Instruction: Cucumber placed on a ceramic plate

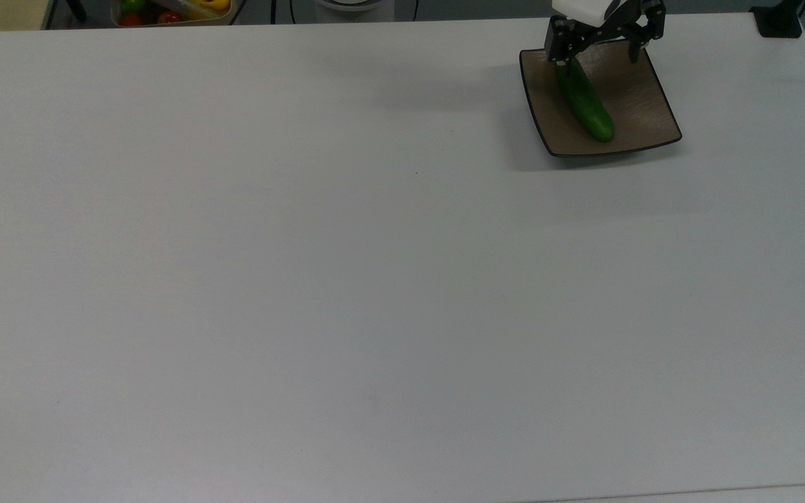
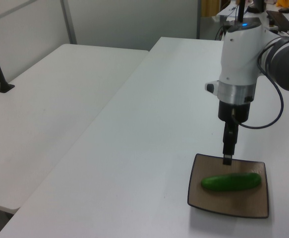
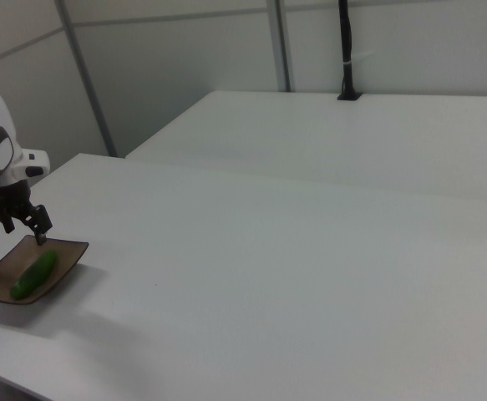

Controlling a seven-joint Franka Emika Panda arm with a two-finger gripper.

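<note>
The dark green cucumber (image 1: 585, 102) lies flat on the square brown ceramic plate (image 1: 636, 105), at the top view's far right. In the left view the cucumber (image 2: 231, 182) stretches across the plate (image 2: 233, 204). My gripper (image 1: 597, 50) hangs open just above the plate's far edge, with nothing between its fingers and clear of the cucumber. In the left view the gripper (image 2: 227, 156) points straight down, its tip a little above the plate's rim. The right view has the cucumber (image 3: 32, 274), the plate (image 3: 66, 253) and the gripper (image 3: 24, 230) at its left edge.
The plate sits on a wide white table (image 1: 305, 279). A basket of coloured vegetables (image 1: 172, 10) stands past the table's far edge at the top view's upper left. A black post base (image 1: 780, 21) is at the far right corner. A second white table (image 2: 45, 109) lies alongside.
</note>
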